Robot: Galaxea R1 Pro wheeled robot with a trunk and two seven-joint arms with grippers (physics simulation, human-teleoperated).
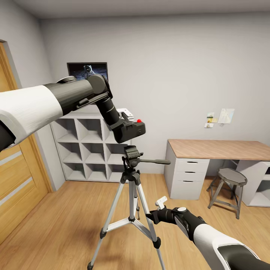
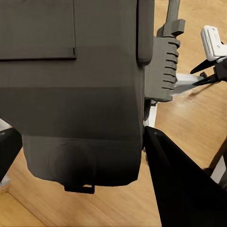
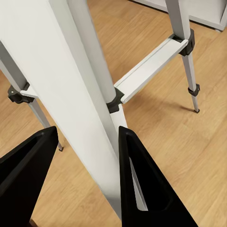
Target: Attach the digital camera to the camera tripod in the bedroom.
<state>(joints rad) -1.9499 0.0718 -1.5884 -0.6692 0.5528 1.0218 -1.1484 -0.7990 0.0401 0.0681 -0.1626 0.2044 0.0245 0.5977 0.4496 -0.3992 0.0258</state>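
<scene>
In the head view my left gripper [image 1: 120,129] is shut on the digital camera [image 1: 131,131], a small black body with a red button on top. It hangs a short way above the camera tripod's black head [image 1: 132,153], whose pan handle points right. In the left wrist view the camera [image 2: 75,94] sits between the dark fingers [image 2: 179,189] of the left gripper [image 2: 80,137], with the tripod head [image 2: 163,66] beyond it. Lower down, my right gripper [image 1: 150,217] is closed around a silver leg of the camera tripod [image 1: 129,195]. The right wrist view has that leg [image 3: 80,94] between the fingers of the right gripper [image 3: 86,135].
A white cube shelf [image 1: 88,150] stands against the back wall under an astronaut poster [image 1: 87,70]. A wooden door [image 1: 15,176] is at the left. At the right are a wood-topped desk [image 1: 217,149] with drawers and a stool [image 1: 229,180]. Light wood floor surrounds the tripod.
</scene>
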